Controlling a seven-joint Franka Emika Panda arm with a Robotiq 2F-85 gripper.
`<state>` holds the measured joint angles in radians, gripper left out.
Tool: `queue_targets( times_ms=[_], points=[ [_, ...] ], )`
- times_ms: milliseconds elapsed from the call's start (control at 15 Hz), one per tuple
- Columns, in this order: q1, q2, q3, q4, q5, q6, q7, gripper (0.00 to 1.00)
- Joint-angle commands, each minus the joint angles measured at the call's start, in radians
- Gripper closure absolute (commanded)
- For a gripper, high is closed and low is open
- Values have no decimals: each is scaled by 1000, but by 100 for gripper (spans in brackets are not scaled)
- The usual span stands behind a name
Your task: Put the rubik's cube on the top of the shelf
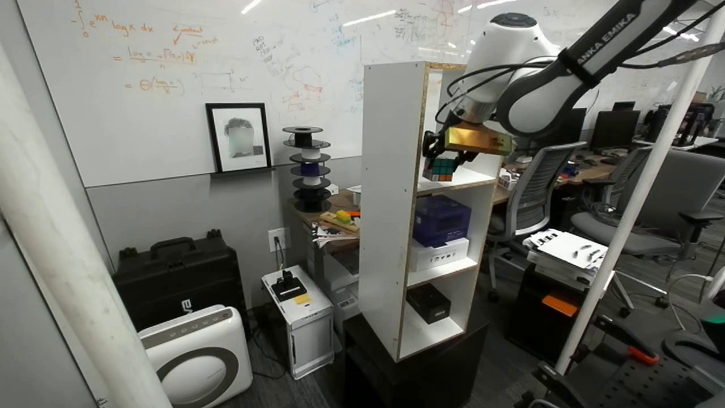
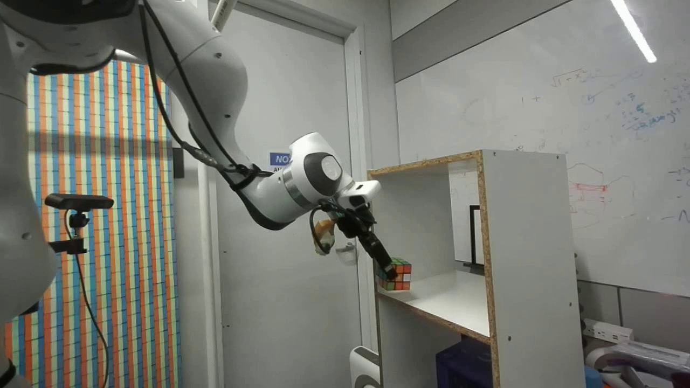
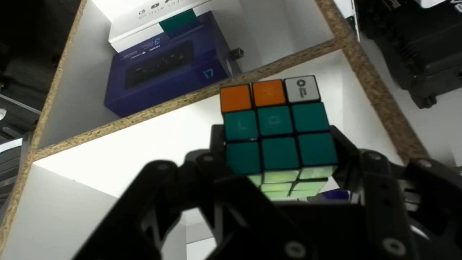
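Whiteboard behind, tool grips rubik's cube at shelf.

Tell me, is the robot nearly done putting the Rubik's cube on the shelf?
Done: the rubik's cube is picked up, gripped by the claw from both sides. In hand: taking it to the top of the shelf; both exterior views show it at the top compartment of the shelf. I can't tell whether it rests there. Left: the claw hasn't let go, so it probably must set the cube down, open and back away.
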<state>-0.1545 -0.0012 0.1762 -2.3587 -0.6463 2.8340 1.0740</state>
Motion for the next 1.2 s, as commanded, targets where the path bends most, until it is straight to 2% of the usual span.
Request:
queue_targets(
  times_ms=[0, 200, 467, 600, 733, 867, 1133],
  points=[
    [37, -220, 22, -101, 165, -61, -126, 59],
    [100, -339, 3, -73, 275, -164, -186, 59],
    [125, -439, 4, 66, 420, -390, -232, 59],
    [102, -465, 16, 166, 434, -505, -221, 59],
    [66, -452, 24, 289, 404, -580, -194, 59],
    [29, -407, 22, 396, 371, -604, -180, 59],
    [-16, -254, 9, 561, 324, -578, -179, 59]
  ],
)
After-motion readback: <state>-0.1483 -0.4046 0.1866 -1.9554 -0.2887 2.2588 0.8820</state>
